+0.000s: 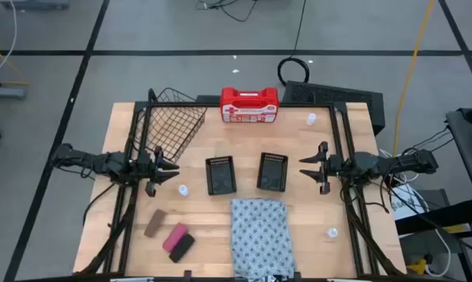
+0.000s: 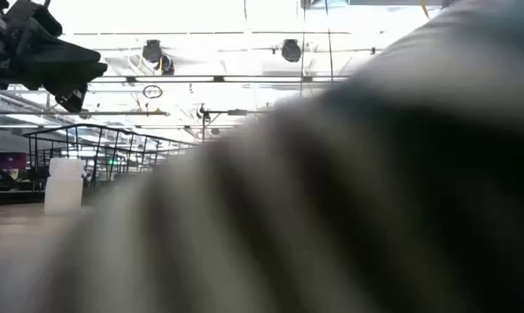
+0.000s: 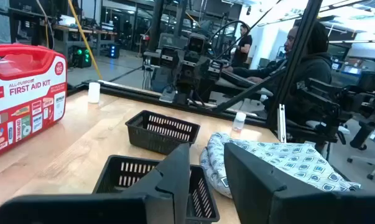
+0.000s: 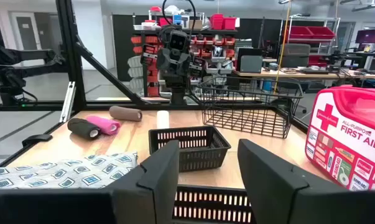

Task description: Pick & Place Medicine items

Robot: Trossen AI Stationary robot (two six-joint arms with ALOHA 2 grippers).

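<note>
- Low view: a blurred striped grey mass right at the lens fills most of the frame; can't tell what it is. A whitish bottle (image 2: 63,184) at 9 o'clock and a dark gripper part at 10 o'clock show past it.
- Left gripper (image 1: 171,173): hovers at 9 o'clock of the table, fingers apart, nothing between them. In the left wrist view its fingers (image 3: 175,180) are cut off by the frame edge.
- Right gripper (image 1: 306,167): hovers at 3 o'clock of the table, fingers spread, holding nothing; tips visible in its wrist view.
- Medicine items, high view: small whitish bottle (image 1: 183,190) just beside the left gripper; another bottle (image 1: 311,119) at 1 o'clock near the table's far edge; a third bottle (image 1: 332,232) at 4 o'clock.
- Brown block (image 1: 155,223), pink block (image 1: 174,236), black block (image 1: 181,248) clustered at 7 o'clock, pink and black touching.
- Two black mesh trays (image 1: 220,174) side by side at centre; contents too small to make out.
- Patterned cloth (image 1: 259,235) at 6 o'clock, its near end cut off by the frame.
- Red-and-white first aid case (image 1: 250,105) at 12 o'clock; wire basket (image 1: 173,125) at 11 o'clock.
- Left wrist view: the case is cropped at the frame edge; seated person (image 3: 302,59) beyond the table, partly hidden by a frame post.
</note>
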